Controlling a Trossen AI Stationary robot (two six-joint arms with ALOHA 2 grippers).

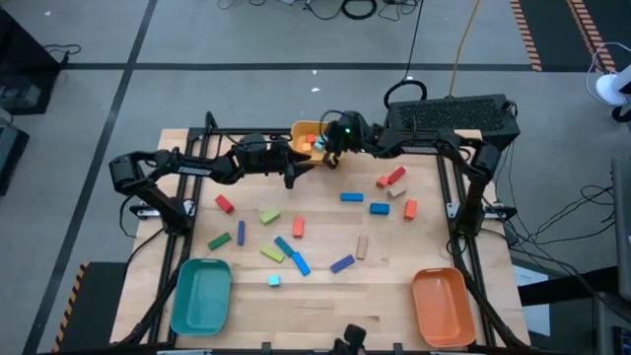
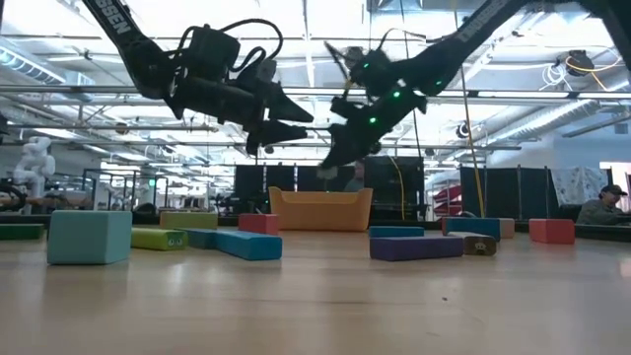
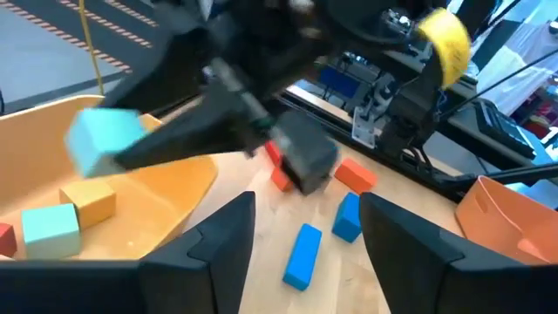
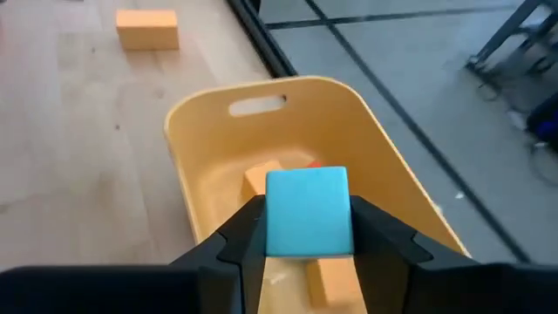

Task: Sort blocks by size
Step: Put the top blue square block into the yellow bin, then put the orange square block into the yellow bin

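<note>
Right gripper [image 4: 307, 228] pinches a light-blue cube [image 4: 307, 212] above the yellow tray [image 4: 288, 92], and released off-centre it might clip the rim or the nearby empty, part-open left gripper [image 1: 292, 168].

In the right wrist view the held teal cube [image 4: 307, 213] covers most of the blocks inside the yellow tray [image 4: 384, 157]. From above, both tools overlap that tray, only partly hiding its contents. The orange tray [image 3: 510, 218] is cropped by the left wrist view's edge.
</note>
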